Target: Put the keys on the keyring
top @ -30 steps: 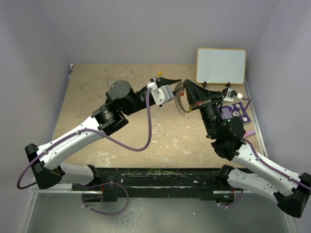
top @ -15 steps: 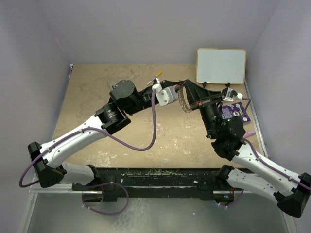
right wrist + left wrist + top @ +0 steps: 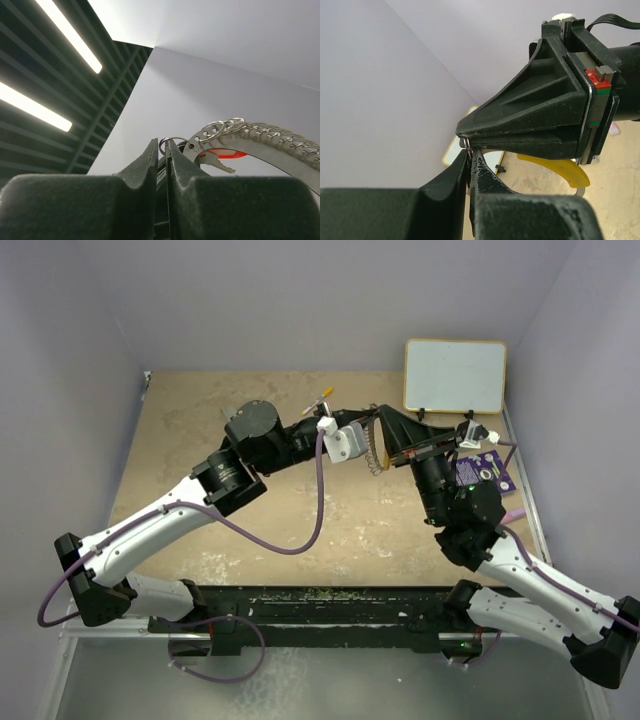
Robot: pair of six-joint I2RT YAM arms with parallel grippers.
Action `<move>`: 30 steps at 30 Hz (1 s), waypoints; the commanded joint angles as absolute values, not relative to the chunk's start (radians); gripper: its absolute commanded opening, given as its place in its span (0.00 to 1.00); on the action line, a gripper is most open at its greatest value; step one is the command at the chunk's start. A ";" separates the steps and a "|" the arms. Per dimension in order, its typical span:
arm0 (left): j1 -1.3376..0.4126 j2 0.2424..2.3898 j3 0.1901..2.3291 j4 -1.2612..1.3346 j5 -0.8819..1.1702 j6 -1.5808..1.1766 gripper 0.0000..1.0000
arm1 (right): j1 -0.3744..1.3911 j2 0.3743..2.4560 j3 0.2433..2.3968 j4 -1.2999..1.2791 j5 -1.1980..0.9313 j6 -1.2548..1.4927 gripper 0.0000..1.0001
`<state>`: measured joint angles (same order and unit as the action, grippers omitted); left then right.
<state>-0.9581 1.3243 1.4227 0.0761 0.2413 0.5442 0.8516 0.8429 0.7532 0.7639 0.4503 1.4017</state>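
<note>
The keyring (image 3: pixel 375 452) hangs between the two grippers above the table's middle. It is a metal arc strung with several small rings (image 3: pixel 260 137), with a yellow segment (image 3: pixel 555 170). My right gripper (image 3: pixel 166 142) is shut on a small split ring at the keyring's end; it also shows in the top view (image 3: pixel 382 418). My left gripper (image 3: pixel 468 152) is shut on a small metal ring, tip to tip with the right gripper (image 3: pixel 465 132). A silver key with its red tag (image 3: pixel 222 154) shows just behind the keyring's end.
A whiteboard (image 3: pixel 455 375) stands at the back right. A purple card (image 3: pixel 485 470) lies by the right wall. A yellow-tipped marker (image 3: pixel 322 398) lies behind the left gripper (image 3: pixel 365 420). Purple cables loop off both arms.
My left gripper has shut, its tips still beside the right gripper's tips. The hanging keyring has swung a little. The right arm has stayed put.
</note>
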 commanded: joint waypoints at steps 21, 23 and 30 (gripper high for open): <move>-0.962 1.347 1.678 -0.327 0.390 0.718 0.04 | 0.853 0.836 0.890 0.572 0.367 1.263 0.19; -0.963 1.350 1.688 -0.336 0.390 0.729 0.04 | 0.854 0.836 0.900 0.554 0.358 1.247 0.17; -0.962 1.362 1.726 -0.383 0.388 0.757 0.03 | 0.853 0.812 0.923 0.494 0.347 1.208 0.17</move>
<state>-0.9565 1.3602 1.6752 -0.3779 0.3450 0.7265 0.8505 0.8303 0.8684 0.5102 0.3775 1.2514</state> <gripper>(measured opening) 0.047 0.168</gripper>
